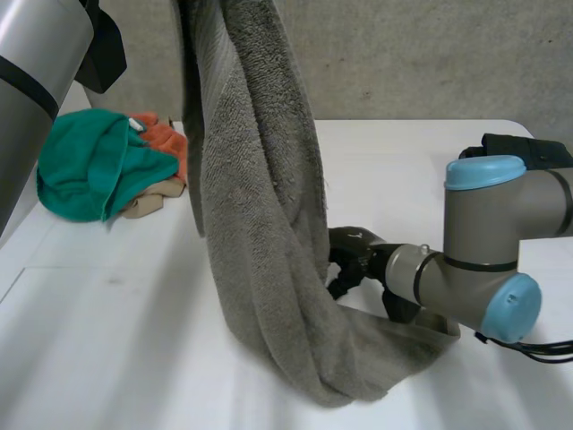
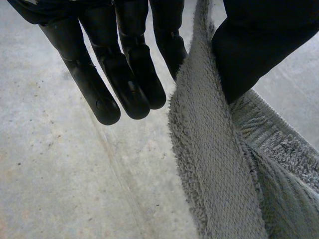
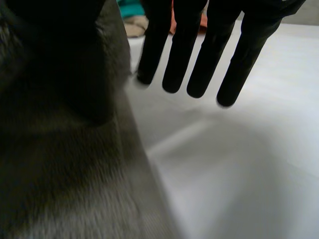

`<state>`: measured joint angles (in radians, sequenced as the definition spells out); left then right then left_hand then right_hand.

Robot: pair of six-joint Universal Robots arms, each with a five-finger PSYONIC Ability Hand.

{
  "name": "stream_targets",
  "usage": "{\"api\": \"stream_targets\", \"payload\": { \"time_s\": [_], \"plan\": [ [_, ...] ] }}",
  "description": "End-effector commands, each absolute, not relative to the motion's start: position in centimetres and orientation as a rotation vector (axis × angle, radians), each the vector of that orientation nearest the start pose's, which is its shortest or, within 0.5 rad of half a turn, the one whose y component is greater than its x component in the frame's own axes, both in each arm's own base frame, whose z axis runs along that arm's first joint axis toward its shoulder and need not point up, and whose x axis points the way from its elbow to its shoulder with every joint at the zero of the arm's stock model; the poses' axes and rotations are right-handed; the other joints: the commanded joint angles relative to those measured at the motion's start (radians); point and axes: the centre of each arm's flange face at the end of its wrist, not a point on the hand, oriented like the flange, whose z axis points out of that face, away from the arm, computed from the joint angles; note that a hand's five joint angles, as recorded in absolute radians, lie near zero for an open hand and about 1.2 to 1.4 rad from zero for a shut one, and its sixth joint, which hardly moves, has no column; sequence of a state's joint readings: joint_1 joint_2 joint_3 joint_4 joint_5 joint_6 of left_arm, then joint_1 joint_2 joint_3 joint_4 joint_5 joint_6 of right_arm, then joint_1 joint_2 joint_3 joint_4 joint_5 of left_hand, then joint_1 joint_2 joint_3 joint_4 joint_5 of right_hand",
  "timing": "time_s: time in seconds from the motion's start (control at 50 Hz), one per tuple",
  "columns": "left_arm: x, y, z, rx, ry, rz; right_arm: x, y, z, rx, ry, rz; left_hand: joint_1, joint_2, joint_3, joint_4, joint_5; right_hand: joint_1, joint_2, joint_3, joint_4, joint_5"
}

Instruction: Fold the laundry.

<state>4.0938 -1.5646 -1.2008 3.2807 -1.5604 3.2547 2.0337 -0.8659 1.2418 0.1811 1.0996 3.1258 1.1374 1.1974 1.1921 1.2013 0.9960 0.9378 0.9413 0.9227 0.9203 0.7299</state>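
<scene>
Looped pile on the long grey terry towel (image 1: 260,224) — matt, rough, fuzzy along its edge. Smooth, matt white table (image 1: 107,340). Slight sheen on the black plastic left hand (image 2: 124,74). At ten o'clock, soft crumpled teal cloth (image 1: 89,166); at three o'clock, glossy light-blue plastic cap (image 1: 484,172).

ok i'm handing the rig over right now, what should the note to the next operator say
The left hand is raised and pinches an edge of the grey towel between thumb and straight fingers.
The right hand is open and low over the table, with the towel beside its thumb.
The towel hangs down, its lower end bunched on the table by the right arm.
At the far left lie a teal cloth, an orange cloth and a beige cloth, heaped.
Done: one dark cloth folded, at the back right.
Left: the towel, then the heap.
</scene>
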Motion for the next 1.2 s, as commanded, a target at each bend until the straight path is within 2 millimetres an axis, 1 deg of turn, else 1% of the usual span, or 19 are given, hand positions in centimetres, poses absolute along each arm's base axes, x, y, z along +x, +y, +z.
{"api": "stream_targets", "payload": {
  "time_s": [0.02, 0.14, 0.16, 0.2, 0.24, 0.28, 0.36, 0.4, 0.5, 0.58, 0.6, 0.66, 0.7, 0.78, 0.84, 0.9, 0.98, 1.1, 1.2],
  "plan": [
    [-28.5, -19.7, 43.6, 0.64, 1.742, -3.021, 33.7, -27.9, 16.8, -0.752, 1.986, -1.169, 0.259, 0.199, 0.204, 0.195, 0.226, 0.458, 0.455, 0.474, 0.476, 0.492],
    [-26.4, -23.7, 44.1, 0.489, 1.651, -2.995, 31.6, -32.8, 24.5, -0.655, 1.876, -1.561, 0.259, 0.199, 0.204, 0.195, 0.226, 0.458, 0.455, 0.474, 0.476, 0.492],
    [-26.2, -24.3, 44.3, 0.469, 1.632, -2.999, 30.0, -34.3, 27.5, -0.609, 1.835, -1.727, 0.259, 0.199, 0.204, 0.195, 0.226, 0.458, 0.455, 0.474, 0.476, 0.492],
    [-26.0, -25.6, 44.7, 0.422, 1.595, -3.027, 28.6, -35.2, 30.9, -0.56, 1.765, -1.894, 0.259, 0.199, 0.204, 0.195, 0.226, 0.458, 0.455, 0.474, 0.476, 0.492],
    [-25.9, -26.0, 45.1, 0.398, 1.57, -3.055, 27.5, -35.4, 34.1, -0.52, 1.674, -2.043, 0.259, 0.199, 0.204, 0.195, 0.226, 0.458, 0.455, 0.474, 0.476, 0.492],
    [-25.8, -26.5, 45.7, 0.364, 1.544, -3.086, 26.3, -34.5, 39.2, -0.458, 1.485, -2.248, 0.259, 0.199, 0.204, 0.195, 0.226, 0.458, 0.455, 0.474, 0.476, 0.492],
    [-25.8, -27.7, 45.2, 0.332, 1.562, -3.101, 25.6, -32.9, 41.4, -0.45, 1.403, -2.313, 0.259, 0.199, 0.204, 0.195, 0.226, 0.458, 0.455, 0.474, 0.476, 0.492],
    [-25.8, -28.0, 44.6, 0.333, 1.582, -3.087, 25.5, -32.3, 41.2, -0.459, 1.415, -2.304, 0.259, 0.199, 0.204, 0.195, 0.226, 0.458, 0.455, 0.474, 0.476, 0.492],
    [-26.0, -29.9, 39.5, 0.356, 1.796, -2.94, 25.3, -31.5, 38.5, -0.494, 1.525, -2.248, 0.259, 0.199, 0.204, 0.195, 0.226, 0.458, 0.455, 0.474, 0.476, 0.492],
    [-25.5, -30.7, 34.8, 0.375, 1.976, -2.78, 25.1, -30.7, 33.9, -0.587, 1.722, -2.148, 0.259, 0.199, 0.204, 0.195, 0.226, 0.458, 0.455, 0.474, 0.476, 0.492],
    [-25.3, -30.7, 33.8, 0.381, 2.014, -2.743, 25.0, -30.3, 31.5, -0.642, 1.818, -2.092, 0.259, 0.199, 0.204, 0.195, 0.226, 0.458, 0.455, 0.474, 0.476, 0.492],
    [-24.7, -30.4, 29.5, 0.404, 2.165, -2.589, 24.8, -29.5, 28.0, -0.743, 1.941, -2.021, 0.259, 0.199, 0.204, 0.195, 0.226, 0.458, 0.455, 0.474, 0.476, 0.492],
    [-24.6, -29.9, 26.5, 0.423, 2.262, -2.489, 24.5, -28.5, 24.3, -0.858, 2.058, -1.929, 0.259, 0.199, 0.204, 0.195, 0.226, 0.458, 0.455, 0.474, 0.476, 0.492],
    [-24.3, -28.7, 22.7, 0.453, 2.374, -2.364, 24.5, -27.3, 19.5, -1.024, 2.169, -1.804, 0.259, 0.199, 0.204, 0.195, 0.226, 0.458, 0.455, 0.474, 0.476, 0.492],
    [-24.4, -28.1, 21.6, 0.473, 2.403, -2.336, 24.6, -27.6, 17.7, -1.066, 2.196, -1.768, 0.259, 0.199, 0.204, 0.195, 0.226, 0.458, 0.455, 0.474, 0.476, 0.492],
    [-24.4, -27.8, 21.2, 0.498, 2.402, -2.323, 24.4, -28.2, 17.5, -1.052, 2.206, -1.778, 0.259, 0.199, 0.204, 0.195, 0.226, 0.436, 0.433, 0.451, 0.454, 0.47],
    [-24.5, -27.7, 21.5, 0.522, 2.372, -2.332, 23.7, -29.6, 18.2, -0.979, 2.221, -1.822, 0.259, 0.199, 0.204, 0.195, 0.226, -0.326, -0.33, -0.311, -0.309, -0.293],
    [-24.7, -27.8, 22.7, 0.525, 2.33, -2.379, 21.6, -30.9, 18.5, -0.798, 2.305, -1.787, 0.259, 0.199, 0.204, 0.195, 0.226, -0.459, -0.463, -0.444, -0.442, -0.426],
    [-24.9, -28.2, 23.8, 0.519, 2.291, -2.424, 19.9, -30.8, 18.1, -0.642, 2.425, -1.624, 0.259, 0.199, 0.204, 0.195, 0.226, -0.48, -0.484, -0.465, -0.463, -0.447]
  ]
}}
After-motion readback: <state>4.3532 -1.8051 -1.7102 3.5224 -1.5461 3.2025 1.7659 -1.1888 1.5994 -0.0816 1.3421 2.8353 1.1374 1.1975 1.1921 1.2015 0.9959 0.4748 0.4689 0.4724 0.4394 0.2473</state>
